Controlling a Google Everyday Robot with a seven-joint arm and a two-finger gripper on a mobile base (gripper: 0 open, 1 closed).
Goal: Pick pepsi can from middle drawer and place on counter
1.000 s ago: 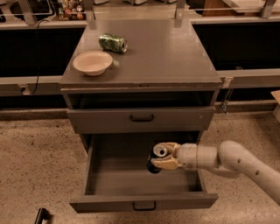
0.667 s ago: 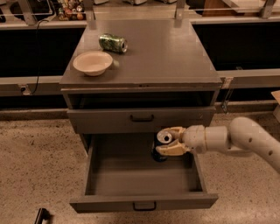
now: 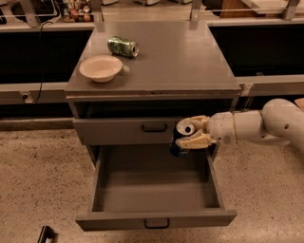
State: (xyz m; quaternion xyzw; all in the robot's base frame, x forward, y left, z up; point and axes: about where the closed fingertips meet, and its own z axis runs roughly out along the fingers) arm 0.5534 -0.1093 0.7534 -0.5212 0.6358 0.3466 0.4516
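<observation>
My gripper point(image 3: 192, 131) comes in from the right on a white arm and is shut on the pepsi can point(image 3: 180, 140), a dark can with a silver top. It holds the can in the air above the back right of the open middle drawer point(image 3: 152, 192), in front of the shallower drawer front point(image 3: 128, 129). The drawer box shows nothing inside. The grey counter point(image 3: 175, 59) lies above and behind the can.
A green soda can point(image 3: 122, 46) lies on its side at the counter's back left. A pale bowl point(image 3: 100, 68) stands on the counter's left front. A pale shelf rail with metal posts point(image 3: 152, 14) runs behind. Speckled floor surrounds the cabinet.
My gripper has lifted the pepsi can up out of the middle drawer, from near the drawer floor to the height of the upper drawer front.
</observation>
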